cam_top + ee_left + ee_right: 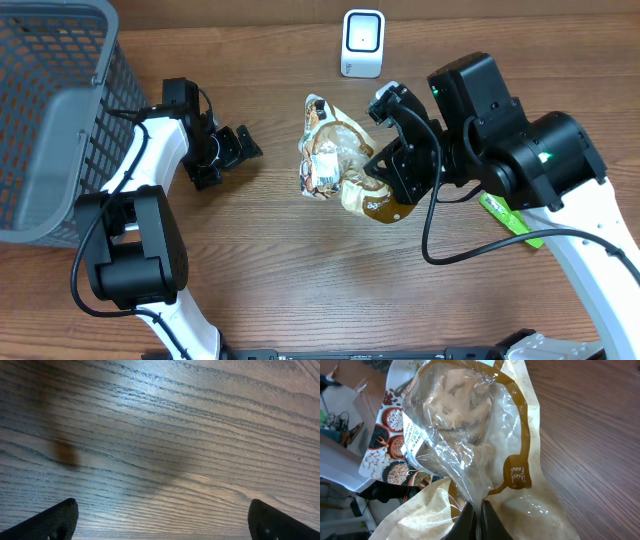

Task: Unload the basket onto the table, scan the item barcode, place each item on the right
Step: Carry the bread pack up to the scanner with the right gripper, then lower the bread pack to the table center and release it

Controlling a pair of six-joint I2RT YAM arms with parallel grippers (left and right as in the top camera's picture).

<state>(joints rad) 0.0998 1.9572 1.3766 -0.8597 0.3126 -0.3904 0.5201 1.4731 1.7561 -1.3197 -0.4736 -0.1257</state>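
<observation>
Food pouch: thin crinkly plastic with a clear window, brown trim and grain pictures on one panel. It is lifted off the table, below the white barcode scanner and apart from it. I judge it light, soft and floppy with a slippery film, so it will sag and twist rather than hold a face flat. Best hold is the flat sealed edge, not the puffy middle.

My right gripper is fully closed, pinching the pouch by gathered film at its middle. The pouch hangs away from the fingertips. Through the window I see pale, lumpy dry pieces, loose and likely to shift. A white sticker with what looks like a barcode shows on the pouch in the overhead view.

My left gripper stands wide apart with nothing in it, over bare wood, well apart from the pouch.

Grey mesh basket at the far left: nothing visible in the part that shows. A green flat item lies under my right arm.
</observation>
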